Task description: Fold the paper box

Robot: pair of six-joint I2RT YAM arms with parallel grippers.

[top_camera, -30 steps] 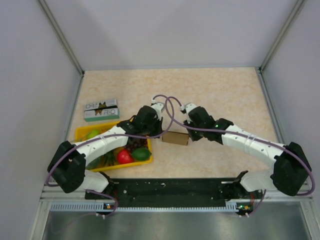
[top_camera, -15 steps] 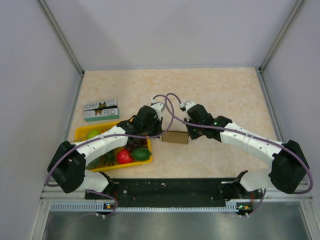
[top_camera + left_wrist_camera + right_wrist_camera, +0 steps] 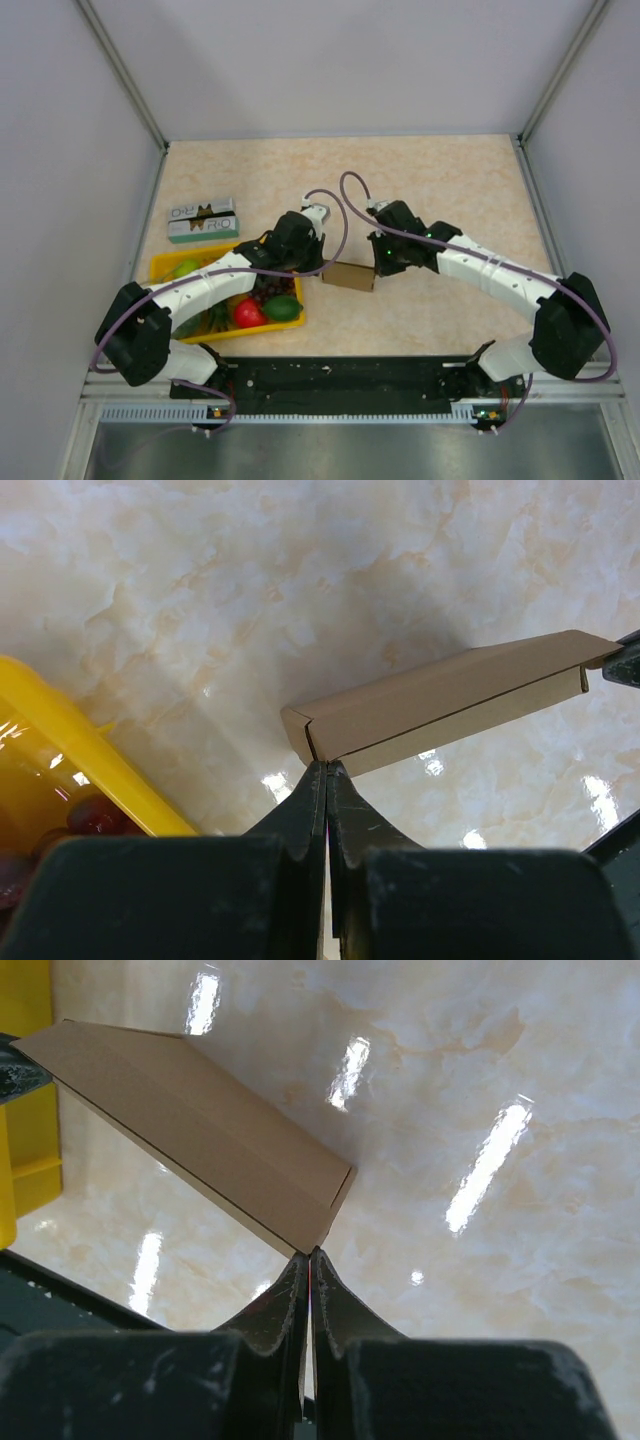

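Paper box (image 3: 349, 276): upright brown cardboard, near middle of bench (image 3: 450, 180), between both pincers.
Left pincer (image 3: 322, 268): pressed together, tips touching 9 o'clock corner of box; cardboard caught or not, cannot tell.
Right pincer (image 3: 378, 268): pressed together, tips at 3 o'clock corner; same doubt.
At 9 o'clock of box: yellow tray (image 3: 165, 266) with fruit.
At 10 o'clock: green-and-white carton (image 3: 203, 220), well apart.

The brown kraft paper box (image 3: 349, 276) is just right of the yellow plastic tray (image 3: 158, 266) that lies on the marbled counter (image 3: 450, 180), the green-and-white printed carton (image 3: 203, 220) behind that tray.
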